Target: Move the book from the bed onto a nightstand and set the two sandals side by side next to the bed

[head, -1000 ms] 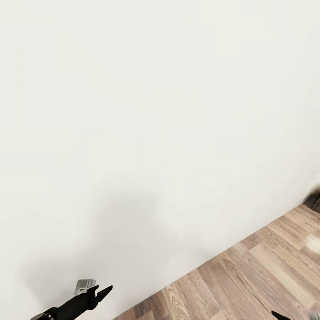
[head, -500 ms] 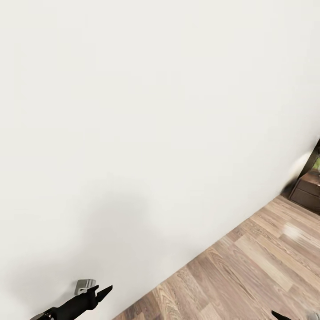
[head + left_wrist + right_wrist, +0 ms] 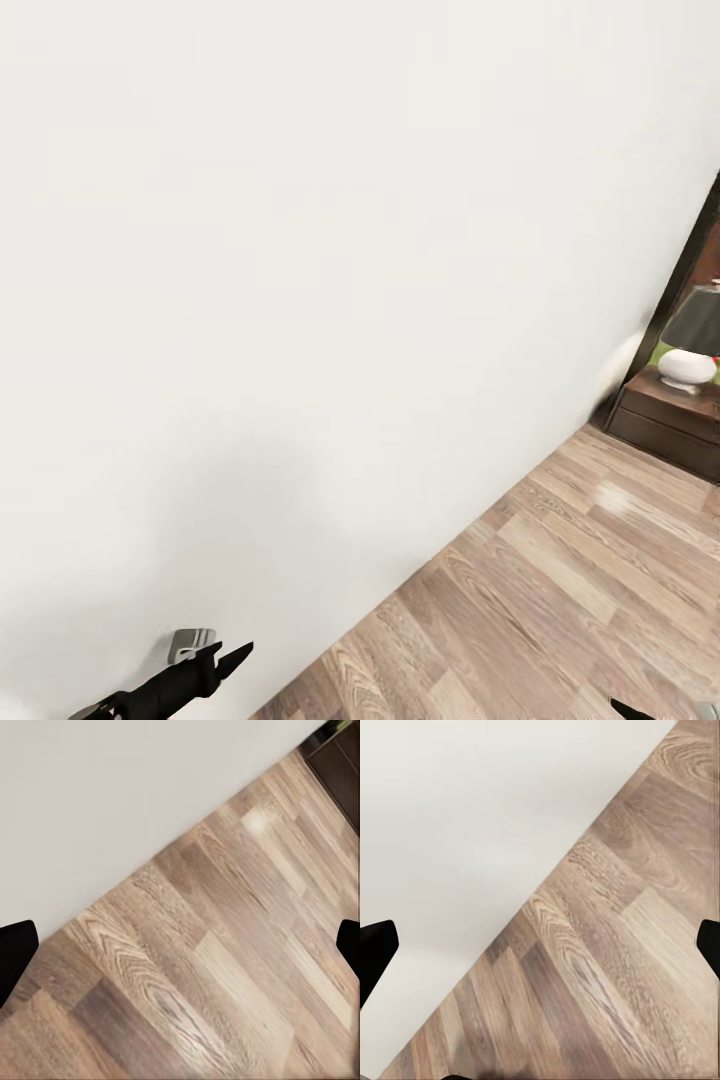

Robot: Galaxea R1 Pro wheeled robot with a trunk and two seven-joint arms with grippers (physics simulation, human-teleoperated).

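We face a white wall (image 3: pixel 300 250) over a wood-plank floor (image 3: pixel 560 600); far right against the wall stands a dark nightstand (image 3: pixel 670 420) carrying a lamp (image 3: pixel 692 345). Our left pincer (image 3: pixel 180 945) and right pincer (image 3: pixel 540 945) are spread, holding nothing.
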